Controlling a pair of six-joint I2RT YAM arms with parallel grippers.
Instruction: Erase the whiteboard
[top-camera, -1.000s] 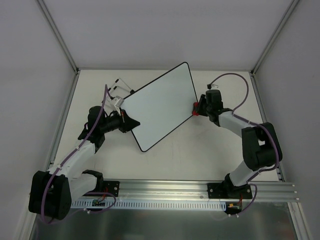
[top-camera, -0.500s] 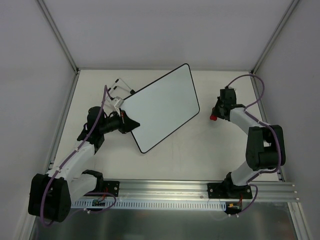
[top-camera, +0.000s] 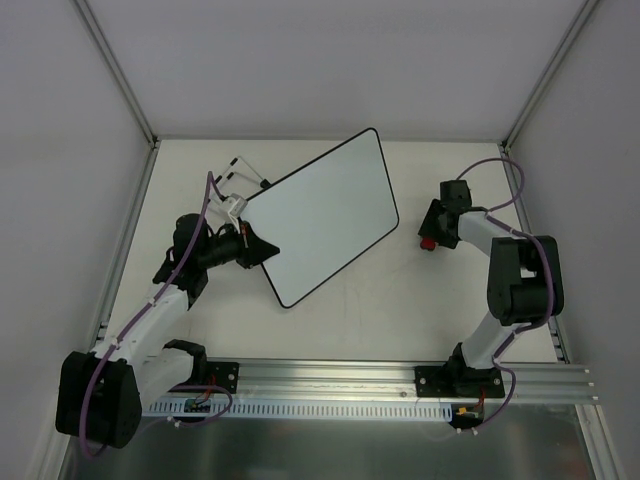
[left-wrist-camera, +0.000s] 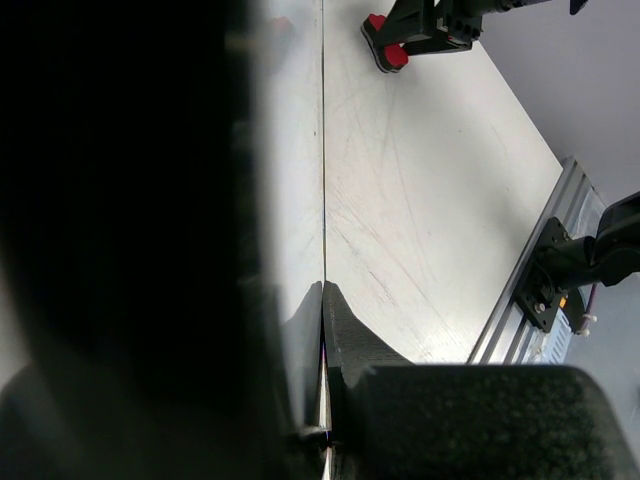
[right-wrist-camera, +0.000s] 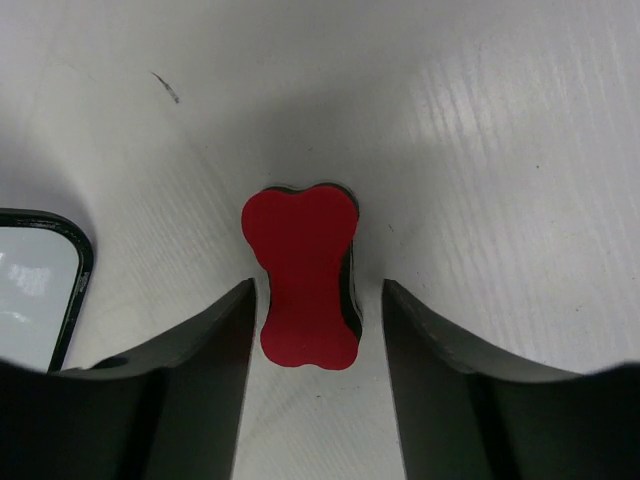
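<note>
The whiteboard (top-camera: 325, 215) is held tilted over the table's middle, its white face free of marks. My left gripper (top-camera: 262, 250) is shut on its lower left edge. In the left wrist view the fingers (left-wrist-camera: 323, 295) pinch the thin board (left-wrist-camera: 295, 150) edge-on. A small red eraser (top-camera: 428, 243) lies on the table to the right of the board. My right gripper (top-camera: 430, 238) is over it. In the right wrist view the gripper (right-wrist-camera: 318, 300) is open, with a gap on each side of the eraser (right-wrist-camera: 300, 270). The board's corner (right-wrist-camera: 35, 275) shows at the left.
Thin black-tipped stand legs (top-camera: 240, 170) stick out behind the board's upper left. An aluminium rail (top-camera: 330, 385) carrying both arm bases runs along the near edge. Grey walls close the table on three sides. A small dark mark (right-wrist-camera: 165, 87) is on the tabletop.
My right gripper has drawn away from the board's right edge with the eraser, come down to the table and opened off it. The left gripper and board have stayed put.
</note>
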